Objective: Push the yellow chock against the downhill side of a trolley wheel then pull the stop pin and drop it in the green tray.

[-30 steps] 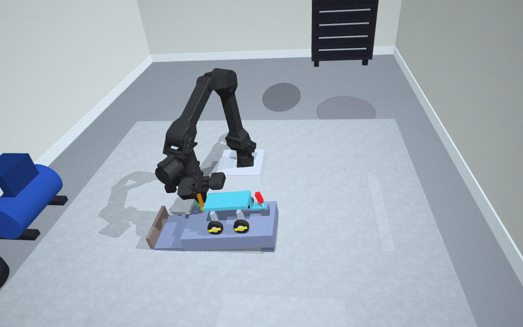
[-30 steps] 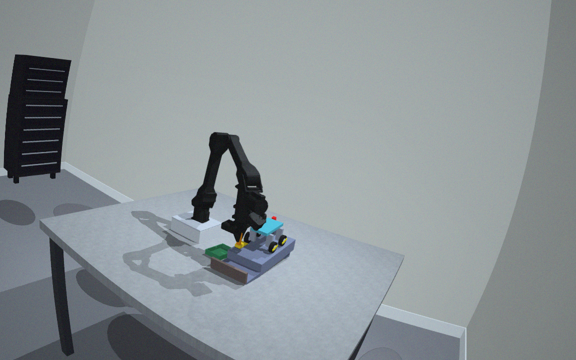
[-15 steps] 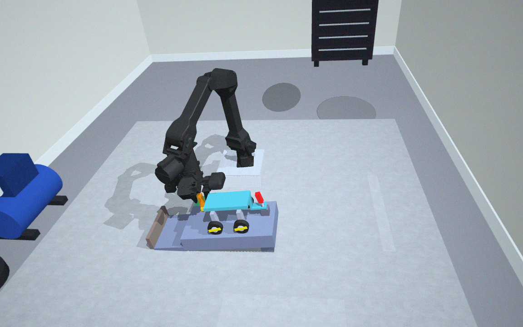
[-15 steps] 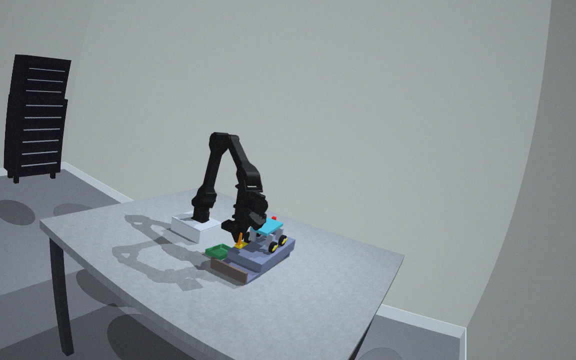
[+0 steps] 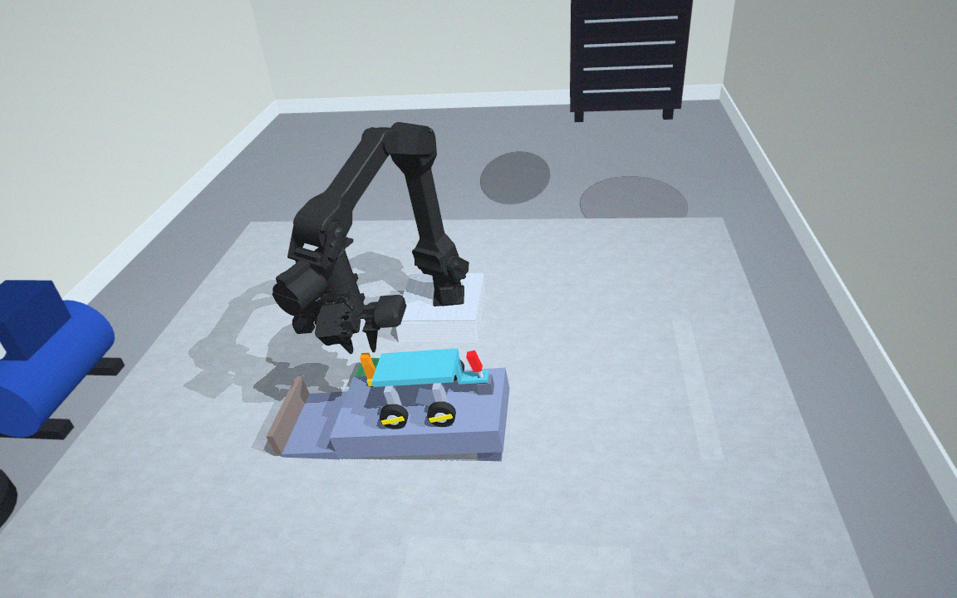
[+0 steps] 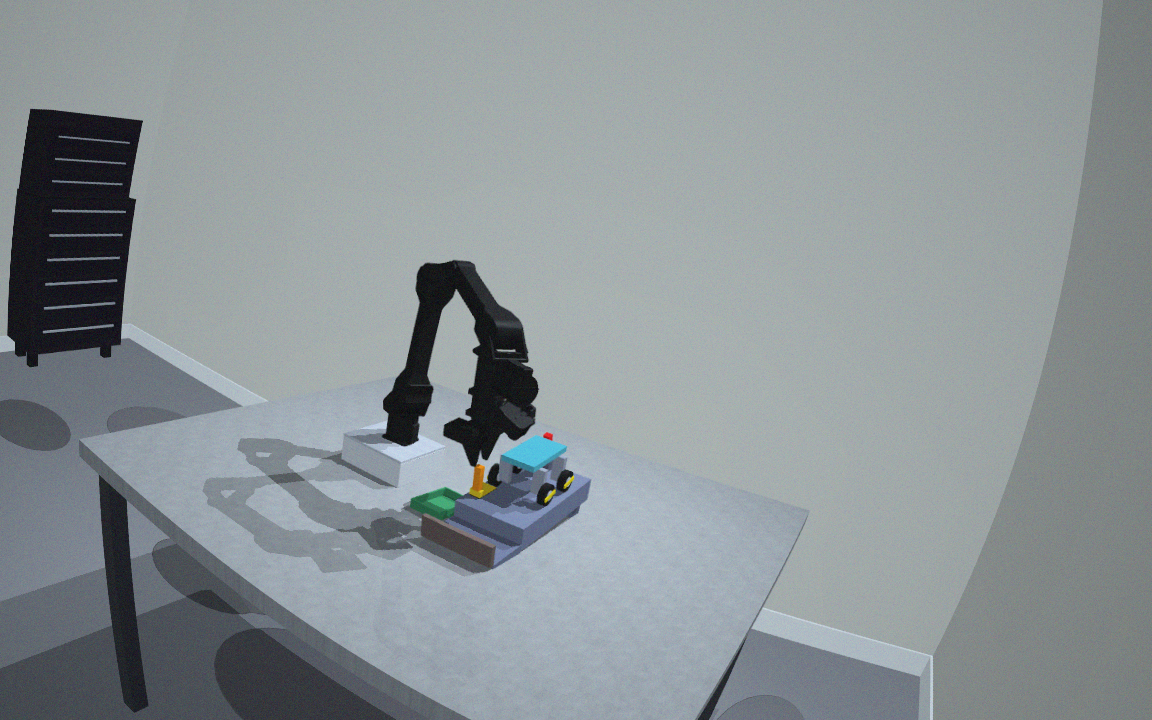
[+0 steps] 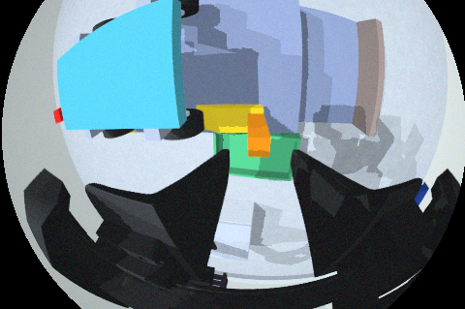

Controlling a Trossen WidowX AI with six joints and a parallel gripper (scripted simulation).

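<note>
The turquoise trolley (image 5: 416, 367) (image 6: 533, 454) (image 7: 121, 67) stands on the blue-grey ramp (image 5: 414, 446) (image 7: 278, 23). The red-headed stop pin (image 5: 473, 361) (image 6: 548, 437) (image 7: 58, 115) stands at its uphill end. The yellow chock (image 6: 486, 489) (image 7: 223, 114) lies at the downhill side of the wheel on the robot's side and seems to touch it; its orange handle (image 5: 367, 367) (image 6: 478, 478) (image 7: 259, 130) stands up. My gripper (image 5: 362, 350) (image 6: 481, 460) is open and empty, its fingertips just above the handle, one to each side. The rubber base is hidden.
The green tray (image 6: 420, 502) (image 7: 262, 174) lies beside the ramp on the robot's side, partly behind the trolley in the top view. A brown end board (image 5: 287, 416) (image 6: 457, 540) (image 7: 371, 77) closes the ramp's downhill end. The white robot base (image 5: 441, 331) (image 6: 371, 461) stands behind.
</note>
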